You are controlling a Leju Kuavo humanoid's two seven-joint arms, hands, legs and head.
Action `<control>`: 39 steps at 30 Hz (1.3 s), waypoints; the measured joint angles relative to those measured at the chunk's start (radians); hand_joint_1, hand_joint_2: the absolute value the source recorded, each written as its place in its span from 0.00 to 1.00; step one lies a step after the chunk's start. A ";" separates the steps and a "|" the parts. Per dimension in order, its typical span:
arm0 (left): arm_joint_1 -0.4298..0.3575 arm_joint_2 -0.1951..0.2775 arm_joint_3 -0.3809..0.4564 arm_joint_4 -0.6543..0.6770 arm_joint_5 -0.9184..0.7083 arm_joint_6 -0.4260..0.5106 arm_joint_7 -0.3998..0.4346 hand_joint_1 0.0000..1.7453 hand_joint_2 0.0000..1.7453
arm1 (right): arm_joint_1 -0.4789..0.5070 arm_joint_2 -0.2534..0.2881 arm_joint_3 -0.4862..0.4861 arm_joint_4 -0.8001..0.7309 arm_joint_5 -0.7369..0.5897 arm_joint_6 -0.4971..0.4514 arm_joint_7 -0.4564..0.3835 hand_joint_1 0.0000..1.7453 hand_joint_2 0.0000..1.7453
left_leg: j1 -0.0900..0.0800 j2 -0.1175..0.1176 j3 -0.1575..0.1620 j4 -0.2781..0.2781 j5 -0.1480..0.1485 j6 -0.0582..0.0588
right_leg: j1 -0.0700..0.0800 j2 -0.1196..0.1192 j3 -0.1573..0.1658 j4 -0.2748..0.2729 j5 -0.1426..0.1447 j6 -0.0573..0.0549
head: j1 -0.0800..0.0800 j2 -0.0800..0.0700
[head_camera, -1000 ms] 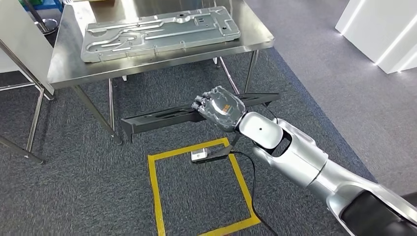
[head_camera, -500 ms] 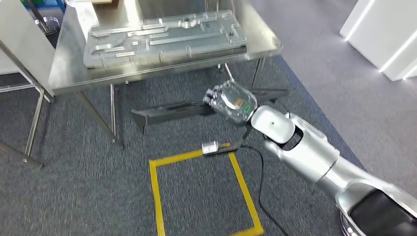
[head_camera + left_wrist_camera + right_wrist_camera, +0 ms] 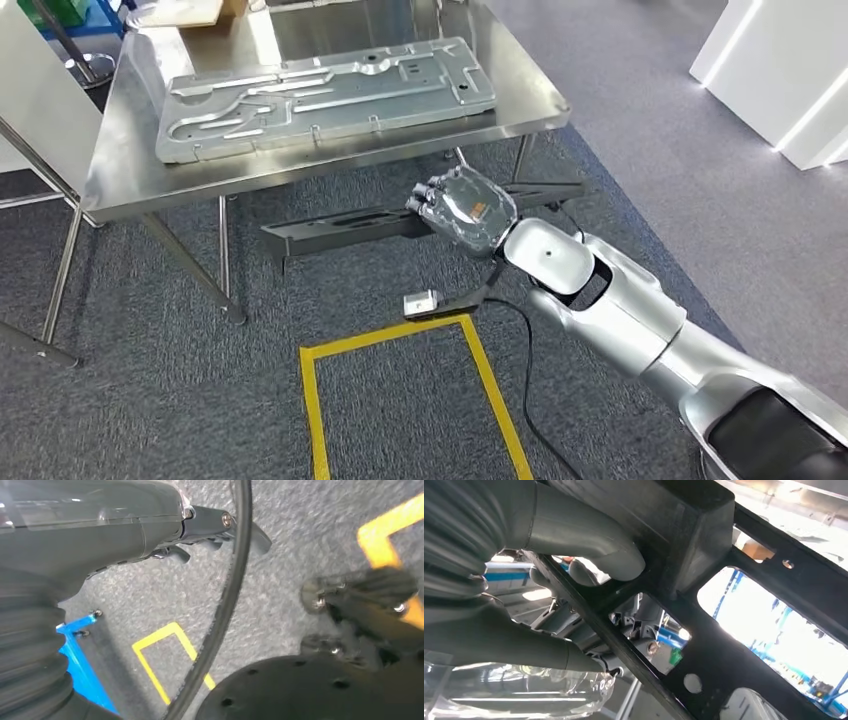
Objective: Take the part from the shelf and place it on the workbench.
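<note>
Steel is gleaming across the upper left of the head view, where the workbench point(image 3: 120, 160) is standing on thin legs over grey carpet point(image 3: 140, 400). A large silver plate point(image 3: 320, 95) is lying flat on its top, reaching toward the upper middle. Below it, in the middle of the frame, the long black part point(image 3: 340, 228) is hanging level above the floor, lower than the bench top and just in front of its near edge. At lower middle, yellow tape point(image 3: 385, 340) is marking a square on the carpet, with a small white box point(image 3: 420, 302) held above the floor at its far side and a black cable point(image 3: 525, 380) trailing off toward the bottom. Right of centre, the right hand point(image 3: 462, 212) is gripping the part near its middle, the silver arm running down to the lower right corner. In the right wrist view the fingers point(image 3: 589, 545) are wrapping over a black bar of the part point(image 3: 704, 545). The left hand point(image 3: 200, 530) is showing in the left wrist view over the carpet, but I cannot tell how its fingers are lying.
</note>
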 joint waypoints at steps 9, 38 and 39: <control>0.002 0.014 -0.024 -0.024 0.020 0.017 0.002 0.00 1.00 | -0.005 0.004 0.000 -0.001 0.004 0.005 0.011 1.00 1.00 | 0.002 -0.001 0.052 -0.035 -0.042 0.045 | -0.003 -0.004 -0.178 0.280 -0.084 0.033 | 0.000 0.000; 0.001 0.038 -0.094 -0.057 0.068 0.033 0.000 0.00 1.00 | -0.104 0.039 0.004 -0.008 0.002 0.065 0.011 1.00 1.00 | 0.010 0.000 0.038 -0.031 -0.027 0.033 | 0.004 -0.003 -0.114 0.199 -0.079 0.025 | 0.000 0.000; 0.001 0.039 -0.095 -0.057 0.069 0.034 0.001 0.00 1.00 | -0.102 0.038 0.005 -0.006 0.001 0.065 0.010 1.00 1.00 | 0.010 0.000 0.043 -0.030 -0.032 0.035 | 0.004 -0.003 -0.158 0.261 -0.089 0.027 | 0.000 0.000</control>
